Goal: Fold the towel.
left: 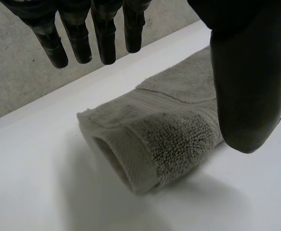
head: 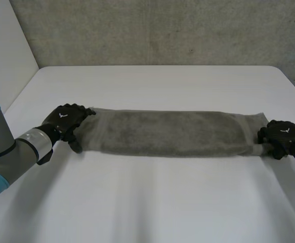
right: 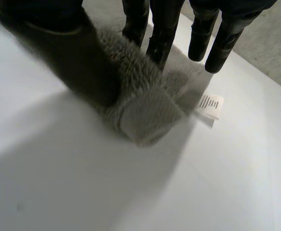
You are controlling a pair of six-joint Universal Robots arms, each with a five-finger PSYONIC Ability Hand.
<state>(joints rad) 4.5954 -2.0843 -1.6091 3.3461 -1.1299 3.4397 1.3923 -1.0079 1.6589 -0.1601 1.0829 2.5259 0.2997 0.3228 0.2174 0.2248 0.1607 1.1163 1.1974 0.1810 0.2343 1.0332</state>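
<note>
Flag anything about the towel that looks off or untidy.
Nothing damaged. The towel lies as a long folded strip between the left hand and right hand. One small oddity: a white label sticks out of its end at the right hand's fingertips.

The folded towel (head: pixel 172 132) stretches from the left hand (head: pixel 66 119) to the right hand (head: pixel 283 135) and blocks the straight path between them. On the far side of both hands the worktop (head: pixel 152 202) lies open up to a concrete wall (head: pixel 152 30). Their near side is open too.
</note>
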